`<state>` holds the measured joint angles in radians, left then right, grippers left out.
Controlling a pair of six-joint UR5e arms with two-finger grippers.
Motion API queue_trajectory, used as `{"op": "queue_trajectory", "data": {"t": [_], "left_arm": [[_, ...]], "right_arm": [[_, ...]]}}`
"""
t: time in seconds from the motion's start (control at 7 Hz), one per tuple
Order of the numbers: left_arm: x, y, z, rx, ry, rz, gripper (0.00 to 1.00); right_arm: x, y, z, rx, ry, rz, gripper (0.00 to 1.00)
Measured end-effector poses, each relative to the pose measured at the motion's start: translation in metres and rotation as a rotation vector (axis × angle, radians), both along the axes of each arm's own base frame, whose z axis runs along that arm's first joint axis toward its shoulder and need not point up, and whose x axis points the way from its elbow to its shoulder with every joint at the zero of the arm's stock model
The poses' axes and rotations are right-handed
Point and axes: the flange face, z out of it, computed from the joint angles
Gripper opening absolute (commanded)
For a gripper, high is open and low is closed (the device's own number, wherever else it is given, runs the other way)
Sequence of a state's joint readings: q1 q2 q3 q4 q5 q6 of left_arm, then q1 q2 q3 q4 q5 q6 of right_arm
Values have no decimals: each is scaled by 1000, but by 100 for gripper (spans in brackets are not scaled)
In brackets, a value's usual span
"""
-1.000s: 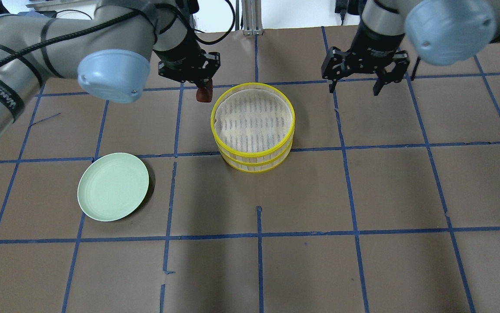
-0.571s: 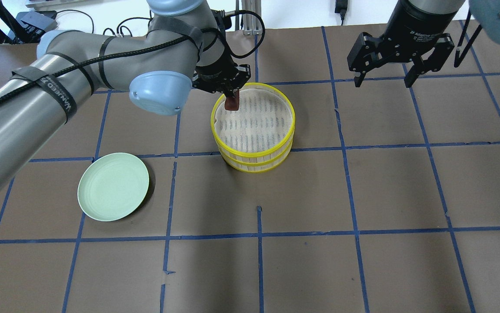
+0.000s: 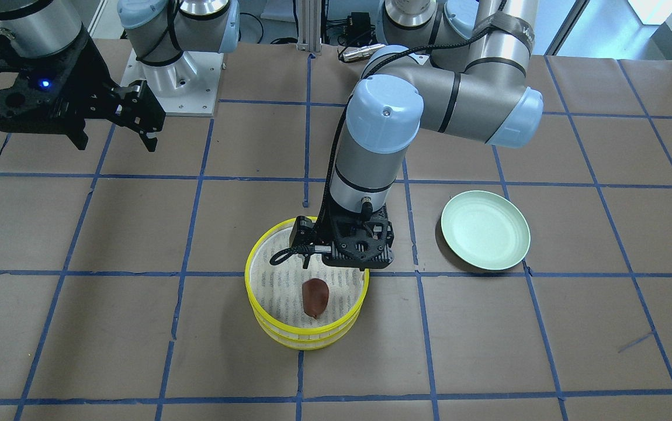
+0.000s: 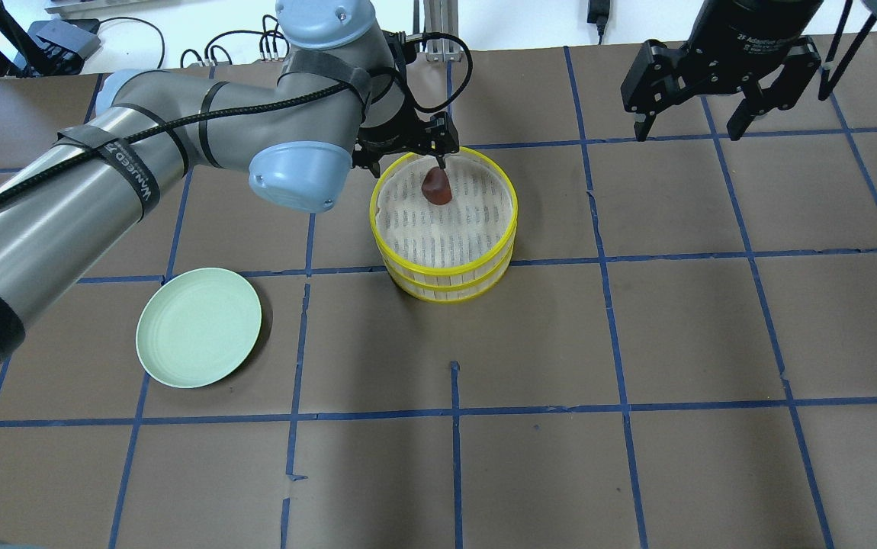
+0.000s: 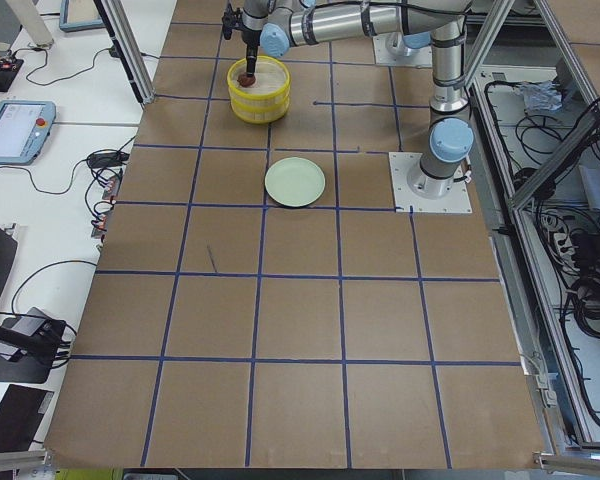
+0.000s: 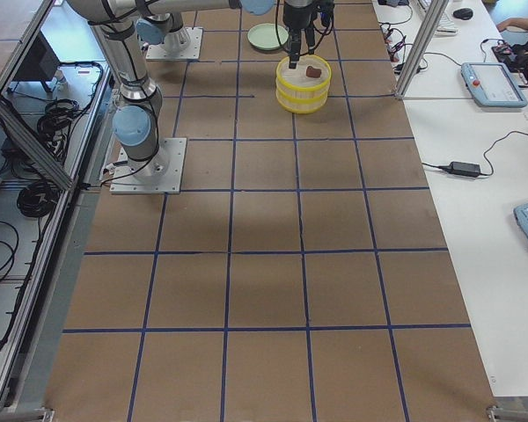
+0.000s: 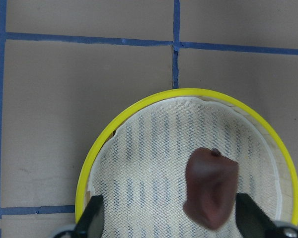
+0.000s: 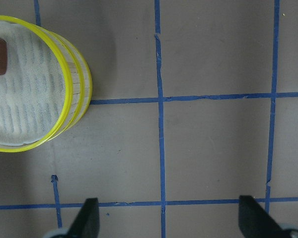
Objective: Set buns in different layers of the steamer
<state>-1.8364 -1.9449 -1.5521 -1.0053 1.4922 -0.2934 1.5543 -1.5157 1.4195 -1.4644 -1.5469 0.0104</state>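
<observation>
The steamer (image 4: 446, 286) is two yellow-rimmed trays stacked at mid-table, also seen in the front view (image 3: 301, 334). The dark reddish-brown bun (image 4: 436, 187) lies on the top tray's mesh near its far edge; it also shows in the front view (image 3: 315, 297) and the left wrist view (image 7: 211, 188). My left gripper (image 4: 404, 160) hovers over that edge, open, with its fingers (image 7: 92, 220) wide on either side of the bun. My right gripper (image 4: 689, 131) is open and empty, raised at the far right. The white bun is out of view.
A pale green plate (image 4: 198, 328) lies empty on the brown table to the left of the steamer, nearer the robot. My left arm stretches across the table's left half. Blue tape lines grid the table.
My left gripper moved right over the top tray with the brown bun, opened and let it go onto the mesh. My right gripper drew back up and to the right.
</observation>
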Motion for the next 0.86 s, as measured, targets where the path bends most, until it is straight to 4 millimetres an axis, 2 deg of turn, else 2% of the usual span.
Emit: {"op": "queue_trajectory", "data": {"t": [0.29,0.43,0.57,0.71,0.86], "left_arm": [[10,0,3,-4,-67,-70,100],[35,-3,16,10,-145,-150,100],[75,-5,34,47,-189,-187,100],[123,0,54,109,-208,-196,100],[168,16,78,180,-208,-186,100]], "right_arm": [[1,1,0,3,5,3,100],[4,2,1,1,20,14,100],[11,3,2,-2,28,29,100],[14,2,2,-5,27,35,100],[14,2,2,-6,25,33,100]]}}
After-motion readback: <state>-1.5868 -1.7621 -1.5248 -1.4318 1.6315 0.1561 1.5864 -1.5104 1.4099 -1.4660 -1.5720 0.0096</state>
